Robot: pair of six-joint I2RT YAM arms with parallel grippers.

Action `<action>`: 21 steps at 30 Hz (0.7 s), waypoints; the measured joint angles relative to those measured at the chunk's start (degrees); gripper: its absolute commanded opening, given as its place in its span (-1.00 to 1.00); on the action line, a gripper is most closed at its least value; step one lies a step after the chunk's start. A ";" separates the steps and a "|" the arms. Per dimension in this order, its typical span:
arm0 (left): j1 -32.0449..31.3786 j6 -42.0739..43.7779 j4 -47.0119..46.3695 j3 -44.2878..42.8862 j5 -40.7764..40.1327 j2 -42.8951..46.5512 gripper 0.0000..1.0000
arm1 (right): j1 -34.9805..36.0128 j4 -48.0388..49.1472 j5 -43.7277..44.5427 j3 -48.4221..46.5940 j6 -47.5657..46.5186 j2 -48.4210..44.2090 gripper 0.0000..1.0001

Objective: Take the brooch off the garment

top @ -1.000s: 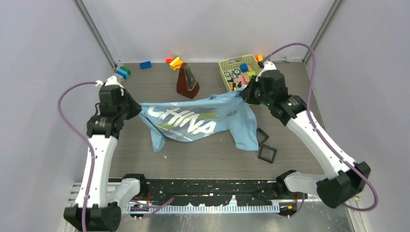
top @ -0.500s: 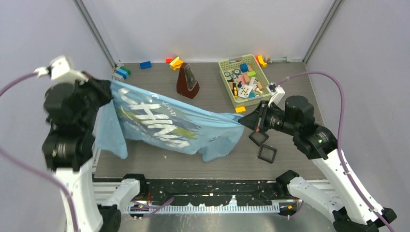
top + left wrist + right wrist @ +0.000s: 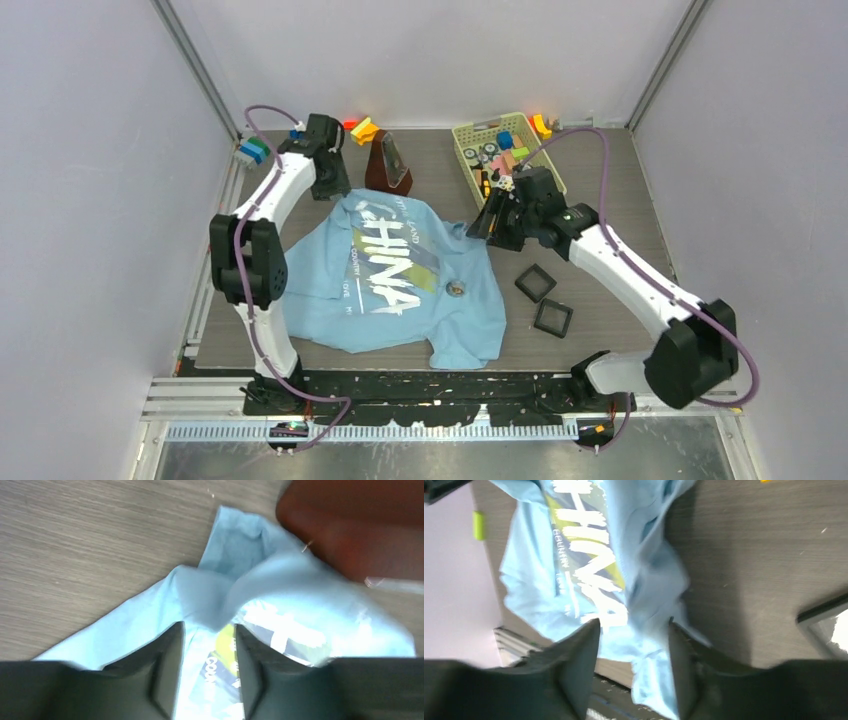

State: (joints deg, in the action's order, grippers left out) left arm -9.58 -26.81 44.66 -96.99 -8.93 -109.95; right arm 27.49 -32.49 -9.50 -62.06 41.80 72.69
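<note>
Table: grey wood-grain tabletop (image 3: 600,200), carrying everything below.
Garment: light blue short-sleeved T-shirt (image 3: 330,290) with a white and navy lettered print. It lies spread on the table between the two arms, print facing up, wrinkled at the hem.
Left gripper: left gripper (image 3: 209,629) at the shirt's far corner, beside the metronome. Fingers stand apart, with a raised fold of blue cloth just ahead of the tips; nothing pinched.
Right gripper: right gripper (image 3: 634,625) over the shirt's right edge. Fingers spread, cloth visible in the gap below them, no grip on it.
Basket: yellow-green perforated plastic basket (image 3: 463,150) of mixed toy pieces, at the far right.
Metronome: dark brown pyramid-shaped metronome (image 3: 388,165), upright, just beyond the shirt's far edge.
Trays: two small black square trays (image 3: 535,283), empty, right of the shirt.
Brooch: tiny round pin with a golden glint (image 3: 455,289), on the shirt's chest just right of the print; neither gripper touches it.
</note>
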 measured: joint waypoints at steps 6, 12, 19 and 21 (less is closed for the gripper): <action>-0.72 -0.07 2.29 2.89 0.17 4.90 0.68 | -1.22 3.69 1.53 1.36 -1.40 5.64 0.59; -6.21 2.19 3.69 11.34 2.21 17.99 0.53 | -1.20 5.38 4.81 10.36 -4.17 2.34 0.51; -25.46 1.79 -4.59 32.52 10.67 32.46 0.44 | -0.61 5.07 7.58 19.85 -5.05 -1.11 0.49; -27.45 0.98 -7.76 37.13 12.13 34.18 0.43 | 0.31 5.44 7.89 21.49 -5.05 -1.05 0.47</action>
State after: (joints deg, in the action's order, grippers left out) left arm -37.04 -25.82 36.91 -59.86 3.20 -75.77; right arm 27.79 -27.05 -1.61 -40.58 36.75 71.64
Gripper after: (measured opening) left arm 0.724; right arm 0.746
